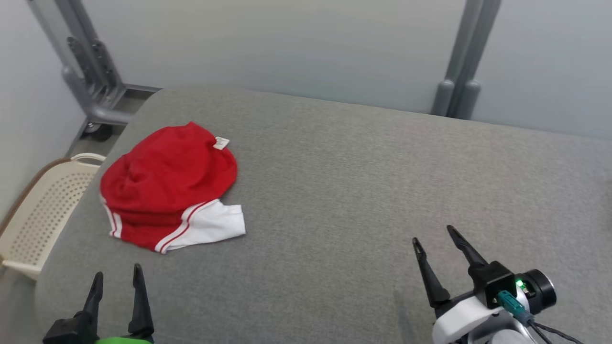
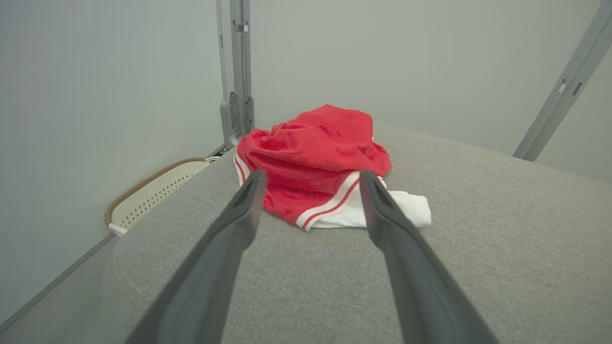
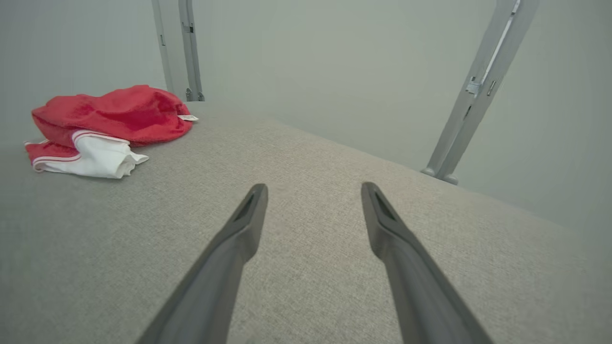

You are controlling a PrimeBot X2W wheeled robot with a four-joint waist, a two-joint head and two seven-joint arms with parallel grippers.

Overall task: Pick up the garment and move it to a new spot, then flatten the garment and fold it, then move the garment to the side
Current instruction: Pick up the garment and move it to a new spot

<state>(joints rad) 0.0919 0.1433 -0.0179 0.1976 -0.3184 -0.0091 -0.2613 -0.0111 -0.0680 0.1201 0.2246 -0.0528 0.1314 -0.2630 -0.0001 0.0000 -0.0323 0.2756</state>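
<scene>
Well, the biggest thing here is the grey pad (image 1: pixel 363 191). It is wide and flat, with round edges and a rough woven cover.

The garment (image 1: pixel 167 181) lies on the left side of the pad, toward the far end, bunched up in a lump. It is mostly red, with a white part (image 1: pixel 215 224) poking out on the near right and thin stripes along the hems. It looks like light, floppy cloth, a little fuzzy. It will probably sag and hang down when lifted, and it will not break. It should not slip much, but a pinch on just the top layer could leave the rest dragging. A good place to grab looks like the near striped hem or the white part, because those edges lie flat on the pad and stick out from the lump.

Off the left edge of the pad, lower down, sits a cream basket (image 1: pixel 43 210) with many small holes and a brown rim. It looks like hard plastic.

The left gripper (image 1: pixel 118 270) is near and left, close to the garment but not touching it. Its two dark pointy fingers are spread wide and hold nothing. The right gripper (image 1: pixel 432 234) is near and right, well apart from the garment, also spread wide and empty.

Smallest is a little white tag (image 1: pixel 221 142) on the garment's far right edge.
</scene>
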